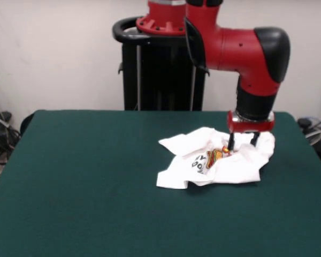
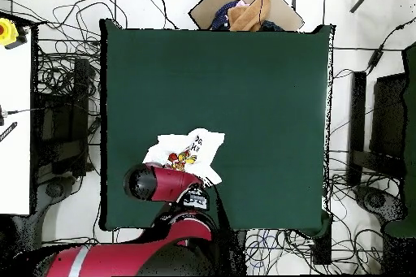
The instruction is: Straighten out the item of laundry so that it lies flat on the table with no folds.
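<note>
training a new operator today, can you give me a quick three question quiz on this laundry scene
1. True or false: the shirt lies flat with no folds.
2. Multiple choice: where is the hand in the front view? A) over the bare green table, well away from the cloth B) down at the crumpled shirt's far right part C) drawn back out of sight
3. Short answer: what colour is the print that shows among the folds?

Key
1. False: it is bunched up, with many folds.
2. B: the two dark fingers stand apart, pointing down into the cloth.
3. Red-orange with some yellow, beside black letters.
</note>
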Robot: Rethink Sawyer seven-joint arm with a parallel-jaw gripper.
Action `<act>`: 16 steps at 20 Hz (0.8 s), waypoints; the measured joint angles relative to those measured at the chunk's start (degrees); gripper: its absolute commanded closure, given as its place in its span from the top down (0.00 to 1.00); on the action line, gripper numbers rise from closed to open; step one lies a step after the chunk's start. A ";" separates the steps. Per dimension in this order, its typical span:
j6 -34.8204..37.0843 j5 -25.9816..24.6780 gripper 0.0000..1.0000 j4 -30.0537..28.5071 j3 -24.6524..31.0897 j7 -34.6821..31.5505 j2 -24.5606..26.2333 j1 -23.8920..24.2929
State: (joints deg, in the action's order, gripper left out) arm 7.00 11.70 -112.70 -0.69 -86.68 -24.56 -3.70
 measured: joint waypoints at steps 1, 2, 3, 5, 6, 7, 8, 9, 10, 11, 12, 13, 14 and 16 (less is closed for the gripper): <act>0.01 0.32 1.00 -0.03 0.00 0.00 0.00 -0.01; 0.01 0.58 1.00 -0.07 -0.01 0.00 -0.01 -0.04; 0.00 0.85 1.00 -0.11 -0.01 0.00 0.00 -0.07; 0.00 1.68 1.00 -0.21 -0.01 0.00 0.01 -0.19; 0.01 2.39 1.00 -0.27 -0.01 0.00 0.01 -0.24; 0.01 2.77 1.00 -0.33 -0.01 0.00 0.01 -0.25; 0.01 3.06 1.00 -0.39 -0.01 -0.01 -0.01 -0.26; 0.00 3.35 1.00 -0.45 -0.01 -0.02 -0.02 -0.27; -0.01 3.71 1.00 -0.54 0.00 -0.02 -0.08 -0.28; 0.01 4.00 1.00 -0.64 0.01 -0.02 -0.16 -0.32; 0.14 4.52 1.00 -0.90 0.02 -0.02 -0.49 -0.45; 0.29 4.74 1.00 -1.03 0.00 -0.02 -0.73 -0.55; 0.79 5.19 1.00 -1.27 -0.15 -0.02 -1.39 -0.92; 3.32 5.81 1.00 -1.40 -1.17 -0.02 -3.50 -2.51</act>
State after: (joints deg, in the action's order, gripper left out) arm 10.32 17.52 -114.10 -1.85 -86.71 -28.06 -6.21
